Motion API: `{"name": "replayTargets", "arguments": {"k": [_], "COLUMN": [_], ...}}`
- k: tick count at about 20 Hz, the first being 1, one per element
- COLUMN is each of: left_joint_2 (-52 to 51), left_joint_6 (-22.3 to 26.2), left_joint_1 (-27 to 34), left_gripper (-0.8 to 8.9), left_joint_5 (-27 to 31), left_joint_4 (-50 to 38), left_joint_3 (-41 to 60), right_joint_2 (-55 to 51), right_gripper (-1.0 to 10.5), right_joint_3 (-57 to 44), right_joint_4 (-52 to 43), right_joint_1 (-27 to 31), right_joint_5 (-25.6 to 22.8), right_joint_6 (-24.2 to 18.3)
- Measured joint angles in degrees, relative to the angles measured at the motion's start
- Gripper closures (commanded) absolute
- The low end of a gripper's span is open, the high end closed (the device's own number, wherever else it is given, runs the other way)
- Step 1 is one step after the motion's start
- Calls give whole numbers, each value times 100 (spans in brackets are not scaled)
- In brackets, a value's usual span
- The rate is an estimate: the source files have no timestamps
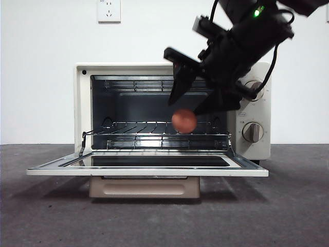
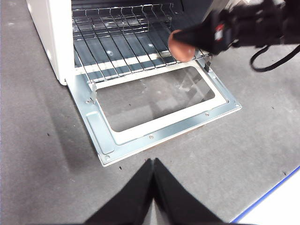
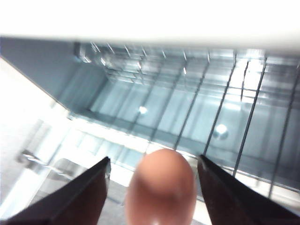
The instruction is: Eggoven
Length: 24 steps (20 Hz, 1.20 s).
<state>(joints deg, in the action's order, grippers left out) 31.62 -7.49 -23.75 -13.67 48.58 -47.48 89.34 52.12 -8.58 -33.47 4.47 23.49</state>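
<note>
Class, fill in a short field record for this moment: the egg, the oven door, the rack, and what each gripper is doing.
egg: reddish-brown egg, between the right gripper's jaws, on the rack's front edge
oven: cream toaster oven, two knobs on its right panel
door: door folded down flat, fully open
rack: wire rack inside, the egg lying on it
right gripper: right gripper, open, jaws apart on either side of the egg, at the oven mouth
left gripper: left gripper, shut, over the grey table in front of the door

Low front camera facing the oven (image 1: pixel 169 110); 2 wrist views above it.
</note>
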Motion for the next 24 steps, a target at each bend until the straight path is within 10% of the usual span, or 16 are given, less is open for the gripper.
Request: {"name": "replayTargets", "arguments": {"k": [13, 24], "left_joint_2": [1180, 3692], "left_joint_6": [-66, -245], "left_joint_1": [308, 1895], "left_gripper": [807, 808], "left_joint_5": [-57, -1790], "left_joint_4": [-1534, -3825], "left_joint_3": [339, 1187], "right_joint_2": [-2787, -4916], "right_gripper": [650, 650], "right_joint_3": [0, 0], "right_joint_4": [2350, 4319], "right_joint_1": [-678, -782], "right_joint_5": [9, -297], "right_joint_6": [-68, -245]}}
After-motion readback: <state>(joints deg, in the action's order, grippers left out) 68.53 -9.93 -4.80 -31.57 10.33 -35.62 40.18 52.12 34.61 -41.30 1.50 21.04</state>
